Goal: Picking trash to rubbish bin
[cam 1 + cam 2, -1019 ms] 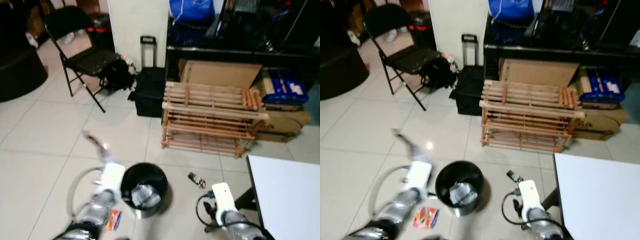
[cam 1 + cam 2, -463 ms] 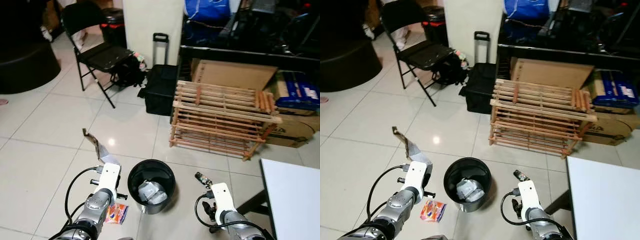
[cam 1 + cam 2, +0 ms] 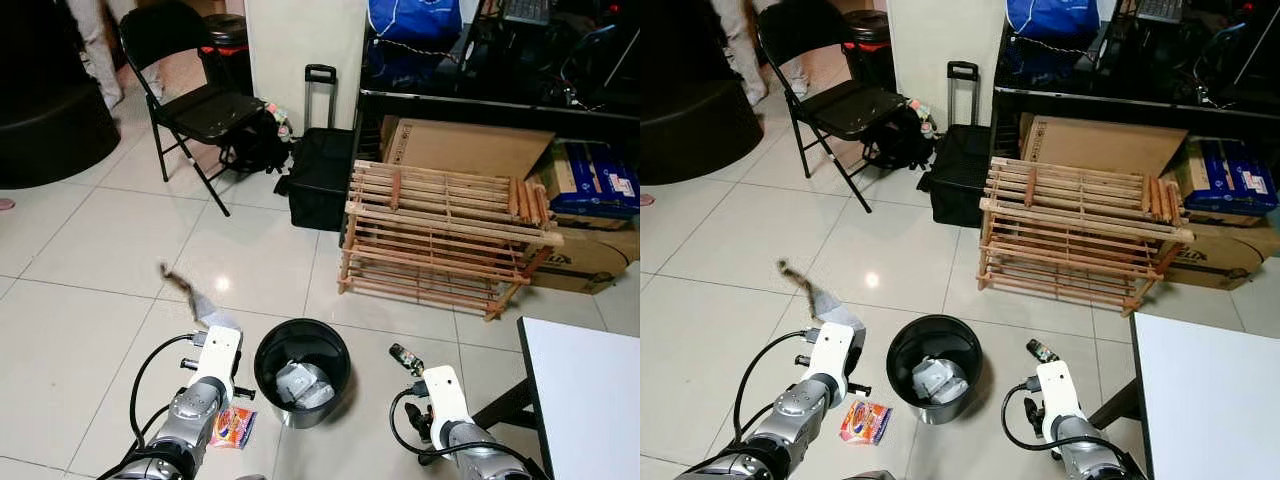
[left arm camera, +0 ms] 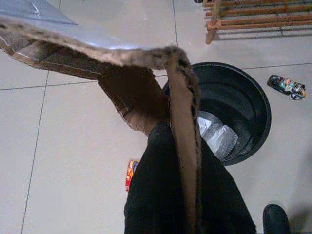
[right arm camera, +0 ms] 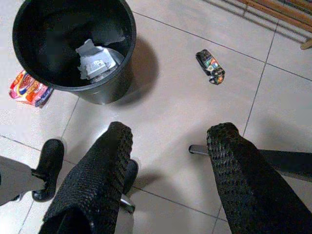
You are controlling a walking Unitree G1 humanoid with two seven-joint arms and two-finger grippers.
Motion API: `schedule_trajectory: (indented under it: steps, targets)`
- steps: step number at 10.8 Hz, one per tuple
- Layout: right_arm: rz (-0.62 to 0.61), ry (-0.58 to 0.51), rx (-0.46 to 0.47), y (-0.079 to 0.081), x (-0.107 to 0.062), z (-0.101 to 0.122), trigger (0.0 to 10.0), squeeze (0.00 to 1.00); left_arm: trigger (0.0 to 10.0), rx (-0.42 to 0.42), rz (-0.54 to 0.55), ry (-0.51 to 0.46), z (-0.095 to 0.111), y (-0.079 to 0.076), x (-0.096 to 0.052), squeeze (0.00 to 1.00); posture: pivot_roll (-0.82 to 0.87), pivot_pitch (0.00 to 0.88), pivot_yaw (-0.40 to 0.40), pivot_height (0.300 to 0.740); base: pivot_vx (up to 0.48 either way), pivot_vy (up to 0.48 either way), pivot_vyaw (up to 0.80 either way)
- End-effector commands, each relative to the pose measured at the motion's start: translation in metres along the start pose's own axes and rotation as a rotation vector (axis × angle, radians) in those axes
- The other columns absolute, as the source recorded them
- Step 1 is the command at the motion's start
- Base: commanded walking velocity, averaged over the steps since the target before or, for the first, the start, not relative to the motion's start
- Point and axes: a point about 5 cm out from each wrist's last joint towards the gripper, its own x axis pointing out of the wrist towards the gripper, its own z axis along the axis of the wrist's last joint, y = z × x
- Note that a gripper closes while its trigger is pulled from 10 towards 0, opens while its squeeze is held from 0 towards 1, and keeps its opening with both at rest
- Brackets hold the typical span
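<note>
A black rubbish bin (image 3: 302, 332) stands on the tiled floor between my arms, with crumpled silvery trash at its bottom. My left gripper (image 4: 168, 146) is shut on a torn brown cardboard strip (image 3: 190, 295) with a silver lining, held up just left of the bin. An orange snack packet (image 3: 232, 427) lies on the floor left of the bin. A small colourful wrapper (image 5: 210, 67) lies right of the bin. My right gripper (image 5: 170, 134) hangs open above the tiles right of the bin, holding nothing.
A wooden slatted rack (image 3: 445, 240) and cardboard boxes stand behind the bin. A black folding chair (image 3: 195, 105) and a trolley case (image 3: 320, 175) are further back. A white table corner (image 3: 585, 390) is at my right. A person's legs (image 3: 95, 40) are far left.
The view shifted and steadied a second ago. The cardboard strip in my left gripper has swung slightly. A person's legs have come into view at the far left.
</note>
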Motion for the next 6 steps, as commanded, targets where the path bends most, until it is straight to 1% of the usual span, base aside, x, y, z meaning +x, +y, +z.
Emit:
schedule_trajectory:
  steps: [1,3,6]
  targets:
    - [-0.007,-0.009,0.01,-0.0024,-0.0003,0.0012,10.0,0.0,10.0,0.008,-0.011,-0.002,0.001,-0.0006,0.0003,0.0,0.09,0.016,-0.025,0.74,0.0,0.0,0.0]
    - [-0.004,-0.01,0.008,-0.001,0.0002,0.002,10.0,0.0,10.0,0.016,-0.02,-0.011,0.0028,-0.0027,0.0008,0.0,0.1,0.0,-0.024,0.74,0.0,0.0,0.0]
    - [-0.004,-0.012,0.01,-0.0016,0.0003,0.0029,10.0,0.0,10.0,0.017,-0.02,-0.004,0.003,-0.003,0.0012,0.0,0.1,0.0,-0.027,0.74,0.0,0.0,0.0]
